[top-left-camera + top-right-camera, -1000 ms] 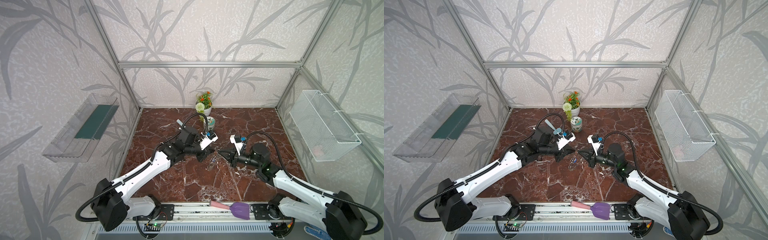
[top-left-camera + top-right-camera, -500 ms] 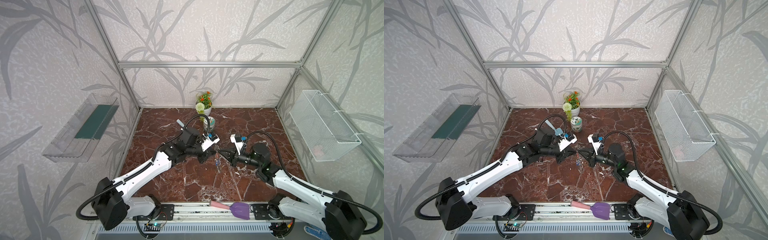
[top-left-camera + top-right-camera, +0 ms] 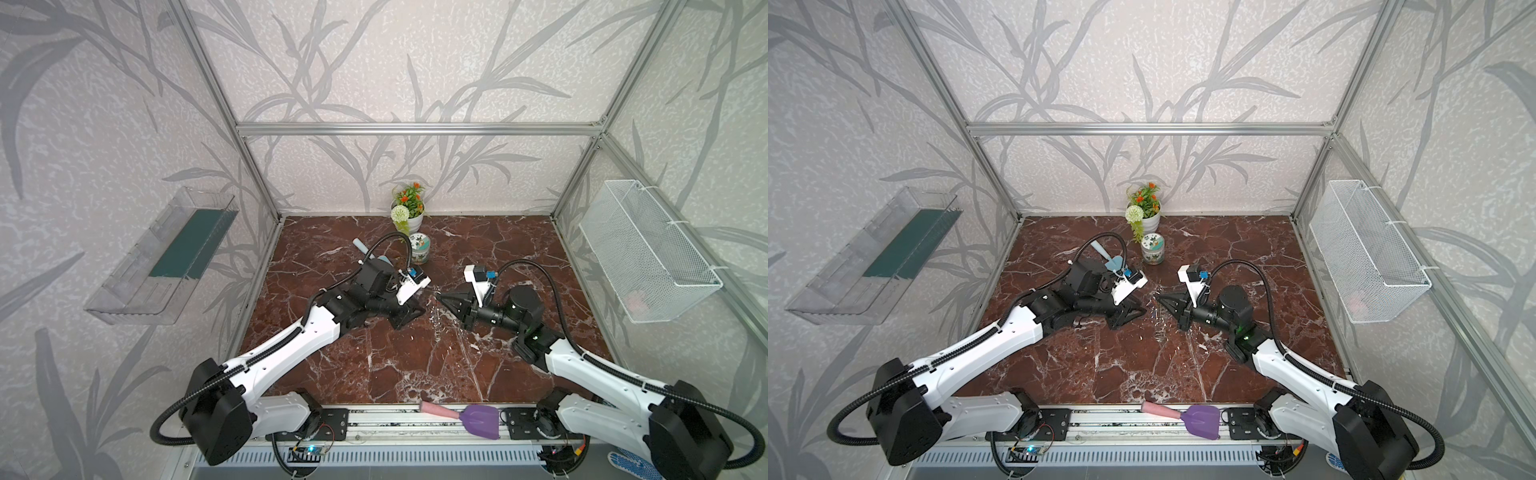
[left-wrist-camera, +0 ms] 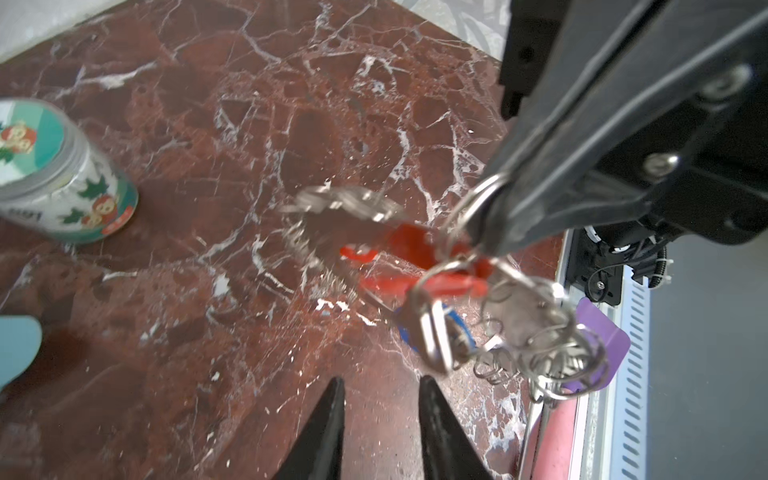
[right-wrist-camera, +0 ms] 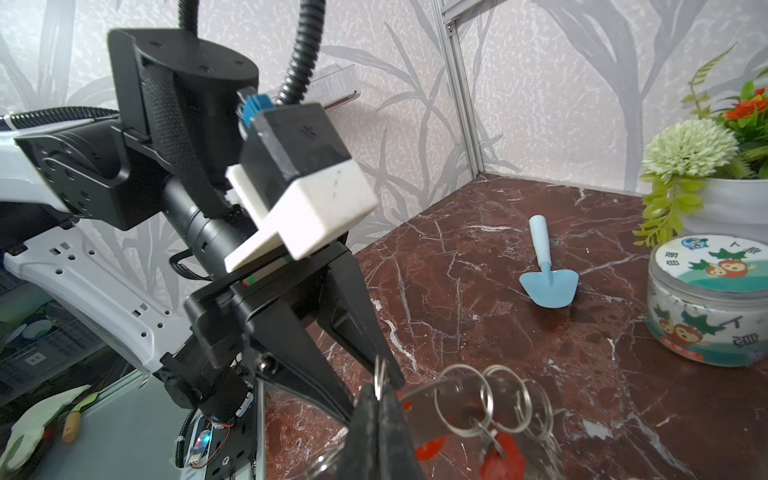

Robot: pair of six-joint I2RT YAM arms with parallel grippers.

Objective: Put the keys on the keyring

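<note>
Light is bright and even from above in both top views; only soft, short shadows lie on the marble floor [image 3: 415, 365]; the wide lens splays the walls [image 3: 415, 62] toward the edges. In my left wrist view the keyring [image 4: 515, 320] and the keys [image 4: 415, 245] smear with motion blur, metal glinting white; the patterned cup [image 4: 70, 187] is soft. In my right wrist view my right gripper [image 5: 376, 399] sits dark and unfocused near the lens; the blue trowel [image 5: 548, 282] is crisp and evenly lit.
</note>
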